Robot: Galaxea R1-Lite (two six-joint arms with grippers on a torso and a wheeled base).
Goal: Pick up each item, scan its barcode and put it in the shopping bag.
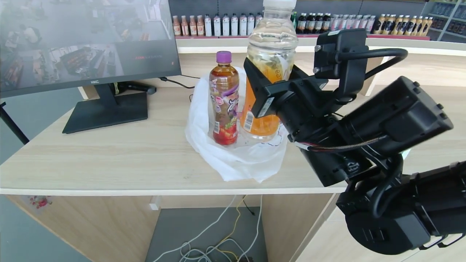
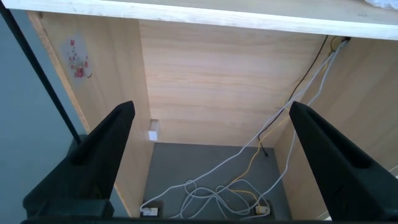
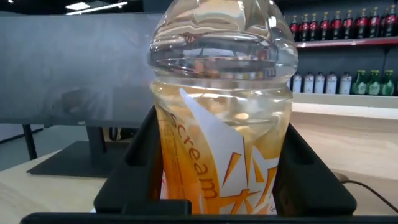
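1. Two pincers: my left gripper (image 2: pixel 211 109) hangs spread wide below the counter (image 1: pixel 109 156), well apart from the goods.
2. My right gripper (image 3: pixel 227 186) is clenched round the orange drink bottle (image 1: pixel 271 43), which stands upright over the white shopping bag (image 1: pixel 240 163).
3. Just beside it, to my left, one purple-capped tea bottle (image 1: pixel 224 102) stands on that bag: two bottles, one bag.

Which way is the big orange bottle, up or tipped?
The big orange bottle stands upright: white cap on top, base down at the shopping bag, right gripper clamped on its sides.

Two bottles (image 1: pixel 224 98) (image 1: pixel 271 54), one shopping bag (image 1: pixel 236 163), one monitor (image 1: pixel 83 40), one counter (image 1: pixel 109 156).
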